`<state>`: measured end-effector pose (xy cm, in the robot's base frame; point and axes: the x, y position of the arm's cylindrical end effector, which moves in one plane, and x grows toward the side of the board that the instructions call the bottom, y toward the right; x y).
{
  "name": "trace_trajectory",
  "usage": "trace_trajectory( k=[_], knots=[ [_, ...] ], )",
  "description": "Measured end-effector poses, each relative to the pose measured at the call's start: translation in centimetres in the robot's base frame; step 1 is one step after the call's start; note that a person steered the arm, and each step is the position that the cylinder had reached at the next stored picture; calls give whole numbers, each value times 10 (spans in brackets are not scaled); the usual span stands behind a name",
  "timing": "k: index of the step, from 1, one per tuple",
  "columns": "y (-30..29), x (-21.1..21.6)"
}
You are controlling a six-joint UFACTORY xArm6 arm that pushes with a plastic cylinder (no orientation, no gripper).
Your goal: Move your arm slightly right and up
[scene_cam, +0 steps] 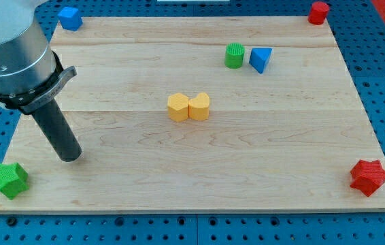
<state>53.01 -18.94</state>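
Note:
My tip [71,157] rests on the wooden board [247,170] near its lower left, at the end of a dark rod under a grey arm body at the view's top left. A green star block [8,180] lies just left and below the tip, apart from it. Two yellow blocks sit touching in the middle: a hexagon [177,107] and a heart-like one [199,106], well to the tip's right and above. A green cylinder [234,56] and a blue triangle [261,59] stand side by side at the upper right.
A blue block [70,18] sits at the board's top left corner, a red cylinder [319,12] at the top right corner, a red star [369,177] at the bottom right corner. A blue perforated table surrounds the board.

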Motion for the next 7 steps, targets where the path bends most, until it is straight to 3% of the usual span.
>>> trace_trajectory(
  k=[4,7],
  knots=[
    [137,2],
    [137,0]
  ],
)
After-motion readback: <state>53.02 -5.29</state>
